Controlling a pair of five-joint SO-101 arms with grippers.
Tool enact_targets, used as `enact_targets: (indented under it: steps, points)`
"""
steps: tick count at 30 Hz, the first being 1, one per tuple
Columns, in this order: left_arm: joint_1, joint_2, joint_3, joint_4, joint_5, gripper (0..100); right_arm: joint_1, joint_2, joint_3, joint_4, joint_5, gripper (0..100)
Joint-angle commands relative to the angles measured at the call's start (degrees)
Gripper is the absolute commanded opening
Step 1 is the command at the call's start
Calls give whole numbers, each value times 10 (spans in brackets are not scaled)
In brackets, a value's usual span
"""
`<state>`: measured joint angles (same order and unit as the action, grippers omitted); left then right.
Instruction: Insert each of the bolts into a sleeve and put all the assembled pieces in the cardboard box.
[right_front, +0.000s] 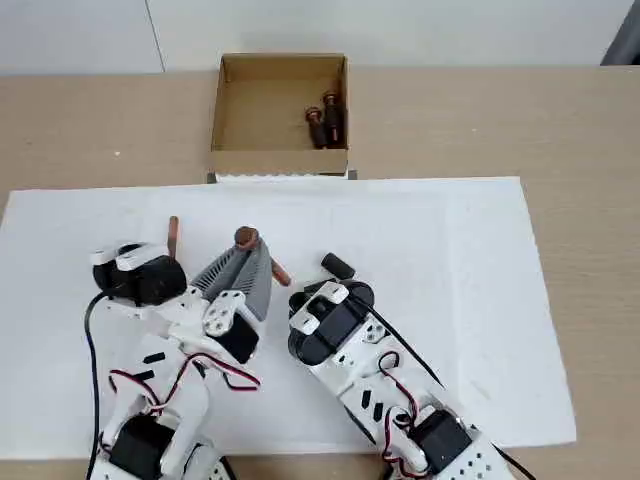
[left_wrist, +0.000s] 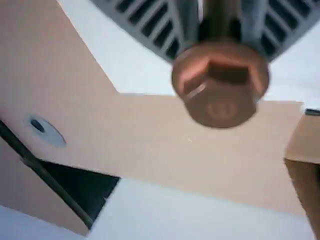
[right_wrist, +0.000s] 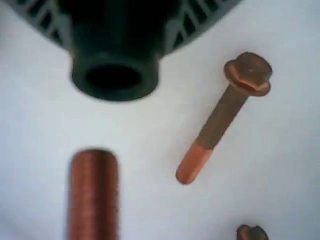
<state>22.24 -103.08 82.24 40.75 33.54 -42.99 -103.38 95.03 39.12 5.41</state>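
Bolt (right_front: 246, 238) in L jaws, sleeve (right_front: 337, 265) at R arm (right_front: 335, 322) tip

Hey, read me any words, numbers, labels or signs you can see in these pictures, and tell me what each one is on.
No text can be read in these views.
On the bolt head in the left gripper: a stamped mark, too blurred to read.
On the cardboard box: no print visible.

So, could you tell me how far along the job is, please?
Two assembled pieces lie in the cardboard box. The left hand holds a bolt, the right hand a black sleeve, not yet joined. A loose bolt waits on the paper.
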Motion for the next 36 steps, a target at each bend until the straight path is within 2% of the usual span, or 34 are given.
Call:
enact_targets:
  steps: [1,6,11,20,27,36]
  points:
    - [17,-11,-18,11,2,6,1,-5,-5,-16,0,2]
    - [17,-11,-18,25,2,6,18,-5,-5,-44,1,2]
    - [20,-11,-17,25,2,6,18,-5,-5,-51,36,2]
    - [22,-10,0,23,2,6,17,-6,-10,-51,36,2]
    - [64,-11,19,20,2,6,-2,-6,-10,-51,36,2]
    - [53,-10,19,28,0,6,-4,-6,-14,-51,36,2]
